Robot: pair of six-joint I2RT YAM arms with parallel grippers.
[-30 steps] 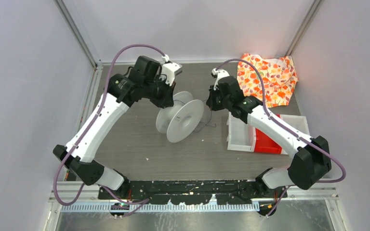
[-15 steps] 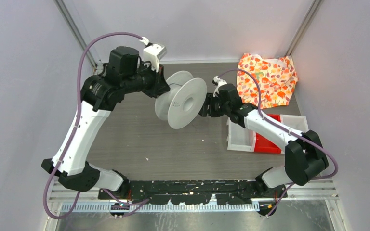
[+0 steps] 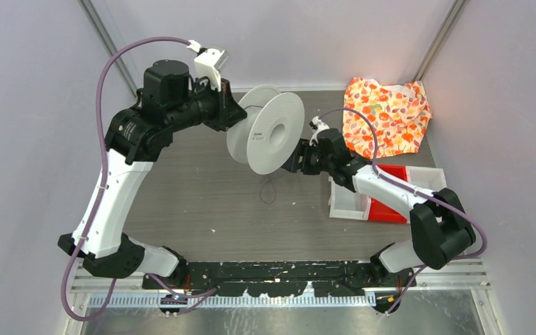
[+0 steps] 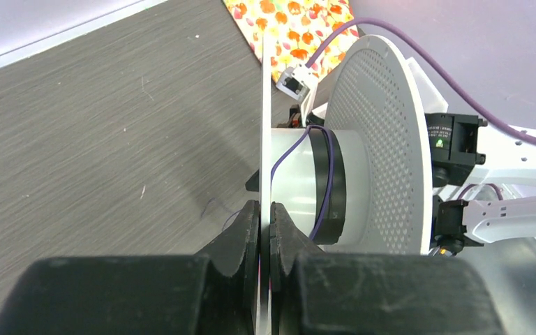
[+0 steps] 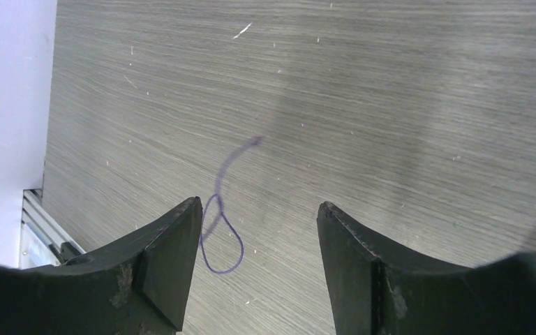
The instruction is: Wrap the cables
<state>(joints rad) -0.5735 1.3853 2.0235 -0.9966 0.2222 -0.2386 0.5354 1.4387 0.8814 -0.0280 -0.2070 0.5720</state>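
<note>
Looping cable (image 5: 222, 241), lying below spread right hand (image 5: 258, 206)

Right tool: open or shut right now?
Open. In the right wrist view the right tool has its fingers well apart with nothing between them; the thin cable shows past the gap, ungripped.

One spool (image 3: 269, 132), one thin cable (image 5: 222, 174), one floral cloth (image 3: 387, 115)
</note>
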